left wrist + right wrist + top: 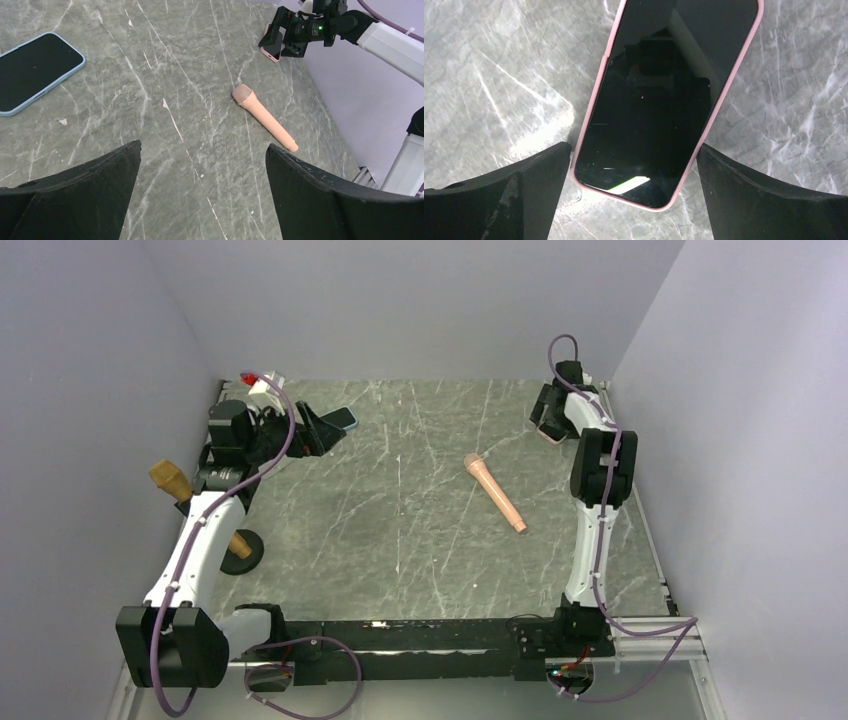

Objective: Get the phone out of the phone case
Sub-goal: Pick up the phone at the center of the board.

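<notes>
Lying flat on tabletop (400,540): pink-cased phone (664,100) beneath wide-open right pincer (631,147); blue-cased phone (35,70) near wide-open left pincer (202,147); microphone (262,117) mid-tabletop, apart.

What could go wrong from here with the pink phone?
1. The phone in its pink case lies flat on the smooth table; the open right end effector, straddling its end, may just push it sliding instead of gripping.
2. Squeezing the sides would likely clamp case and phone together, so nothing separates.
3. The left end effector sits far off near the blue-cased phone, so it may not steady anything soon.
</notes>
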Motion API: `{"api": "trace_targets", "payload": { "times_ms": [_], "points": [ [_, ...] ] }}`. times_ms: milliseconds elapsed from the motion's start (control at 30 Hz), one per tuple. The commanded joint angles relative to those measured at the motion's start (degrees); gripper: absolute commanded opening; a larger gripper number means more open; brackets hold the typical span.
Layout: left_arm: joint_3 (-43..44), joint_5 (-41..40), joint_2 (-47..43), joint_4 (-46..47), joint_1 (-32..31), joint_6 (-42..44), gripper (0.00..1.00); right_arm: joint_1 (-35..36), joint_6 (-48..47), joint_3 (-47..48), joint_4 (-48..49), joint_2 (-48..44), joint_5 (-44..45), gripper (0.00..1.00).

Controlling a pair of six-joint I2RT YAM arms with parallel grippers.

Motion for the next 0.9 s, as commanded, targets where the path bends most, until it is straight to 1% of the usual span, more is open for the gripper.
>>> {"api": "trace_targets", "payload": {
  "times_ms": [0,167,267,367,467,533,567,600,633,667,700,767,867],
  "points": [
    [0.6,-0.4,0.5,0.6,-0.3,0.9,0.98,-0.8,4.5,6.1,-10.7,5.9,1.4,1.0],
    [0.6,-0.1,1.3,0.8,-0.3,0.4,0.98,-1.5,12.0,13.6,-17.4,10.5,5.2,1.0],
    [0.6,0.4,1.5,1.0,-0.3,0.0,0.98,-2.2,15.3,17.3,-19.0,12.9,4.1,1.0],
    [0.6,-0.3,1.6,0.6,-0.3,0.1,0.98,-3.0,17.7,20.9,-21.5,14.9,4.8,1.0],
    [0.7,-0.7,1.8,0.2,-0.3,0.3,0.97,-4.1,18.8,20.8,-21.1,15.3,3.0,0.99],
    [0.7,-0.8,2.0,0.1,-0.4,0.3,0.97,-4.4,17.8,22.1,-21.2,16.3,1.1,0.92],
    [0.7,-0.8,2.2,0.2,-0.4,0.3,0.97,-4.4,17.5,23.4,-21.9,17.1,0.7,0.87],
    [0.7,-0.9,2.3,0.0,-0.5,0.4,0.97,-4.4,17.0,24.3,-22.2,17.6,0.2,0.8],
    [0.9,-1.1,2.4,-0.2,-0.6,0.6,0.96,-4.4,16.4,24.3,-21.8,17.7,-0.5,0.71],
    [1.0,-1.6,2.5,-0.6,-0.8,1.0,0.96,-4.4,16.2,23.5,-21.1,17.4,-1.2,0.63],
    [1.0,-1.9,2.5,-0.9,-1.1,1.3,0.96,-4.4,15.9,22.6,-20.4,16.9,-1.7,0.61],
    [1.4,-3.1,2.5,-2.1,-1.8,2.3,0.96,-4.3,15.3,20.4,-19.2,15.7,-2.4,0.6],
    [1.8,-4.8,2.7,-3.2,-3.2,3.7,0.97,-4.3,13.5,14.6,-14.8,12.3,-4.9,0.59]
  ]
}}
